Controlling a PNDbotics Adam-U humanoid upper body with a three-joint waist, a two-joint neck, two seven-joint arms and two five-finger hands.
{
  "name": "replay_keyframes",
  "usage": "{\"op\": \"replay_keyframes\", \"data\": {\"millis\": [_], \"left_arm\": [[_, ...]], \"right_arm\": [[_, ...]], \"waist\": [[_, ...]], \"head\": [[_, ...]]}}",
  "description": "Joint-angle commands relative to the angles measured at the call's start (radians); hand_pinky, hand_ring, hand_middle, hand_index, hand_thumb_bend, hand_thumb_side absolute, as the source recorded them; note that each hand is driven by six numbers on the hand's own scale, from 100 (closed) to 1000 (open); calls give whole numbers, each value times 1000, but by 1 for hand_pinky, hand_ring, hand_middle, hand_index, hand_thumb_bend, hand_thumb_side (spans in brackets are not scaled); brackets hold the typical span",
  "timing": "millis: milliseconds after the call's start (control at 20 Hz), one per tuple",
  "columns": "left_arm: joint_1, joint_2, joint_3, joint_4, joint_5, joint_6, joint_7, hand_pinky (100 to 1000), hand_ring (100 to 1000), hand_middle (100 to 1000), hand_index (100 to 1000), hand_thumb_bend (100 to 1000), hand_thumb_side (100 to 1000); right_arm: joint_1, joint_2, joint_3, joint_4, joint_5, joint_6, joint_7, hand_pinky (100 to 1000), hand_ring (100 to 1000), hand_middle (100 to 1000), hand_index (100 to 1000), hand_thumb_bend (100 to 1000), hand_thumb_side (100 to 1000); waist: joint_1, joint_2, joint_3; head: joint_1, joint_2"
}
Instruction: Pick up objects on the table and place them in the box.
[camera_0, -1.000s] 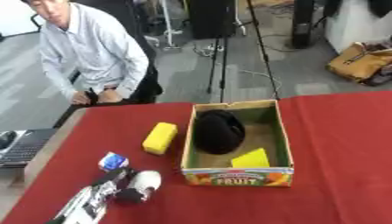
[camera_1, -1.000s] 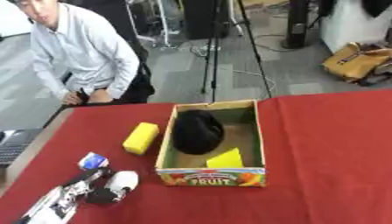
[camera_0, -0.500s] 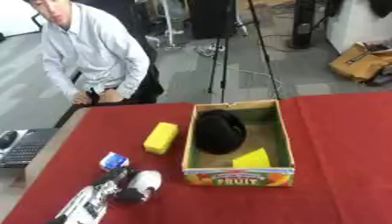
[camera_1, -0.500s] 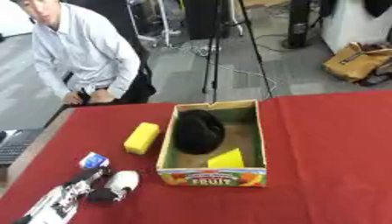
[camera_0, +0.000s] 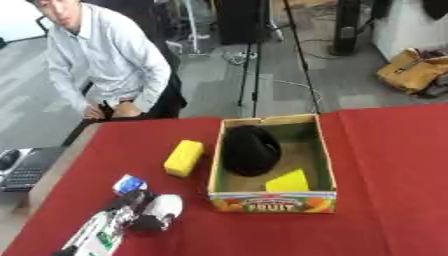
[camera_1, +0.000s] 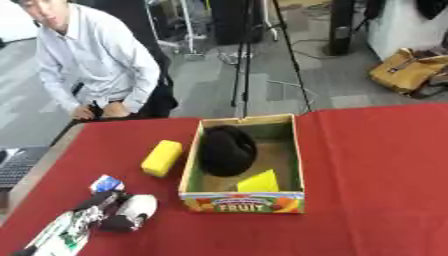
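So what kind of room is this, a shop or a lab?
Probably a lab or studio: black tripod stands on a grey floor, a laptop at the edge of the red-covered table, and a cardboard fruit box.

Grey floor (camera_0: 210, 85) beyond the red table (camera_0: 394, 165), tan bag (camera_0: 411, 75) lying there.

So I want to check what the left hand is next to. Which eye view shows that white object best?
The left eye view: the rounded white object sits well inside the picture, with the left hand's dark fingers open beside it. The right eye view shows the same open hand, only nearer the lower left corner.
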Motion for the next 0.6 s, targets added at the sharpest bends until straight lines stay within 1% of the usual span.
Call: {"op": "replay_keyframes", "data": {"millis": [50, 600], "left_arm": [[-5, 23, 8, -23, -5, 7, -7, 1000, 844, 851, 719, 258, 413], [-2, 34, 11, -69, -4, 19, -27, 1000, 829, 835, 682, 222, 407]], "right_arm": [[-10, -7, -5, -22, -4, -21, -19, 734, 693, 576, 564, 100, 935], [-9, -7, -7, -22, -4, -20, -19, 734, 693, 576, 564, 100, 935]], "waist": [[-5, -14, 2], [-2, -16, 5]], "head": [[2, -3], [4, -2]]}}
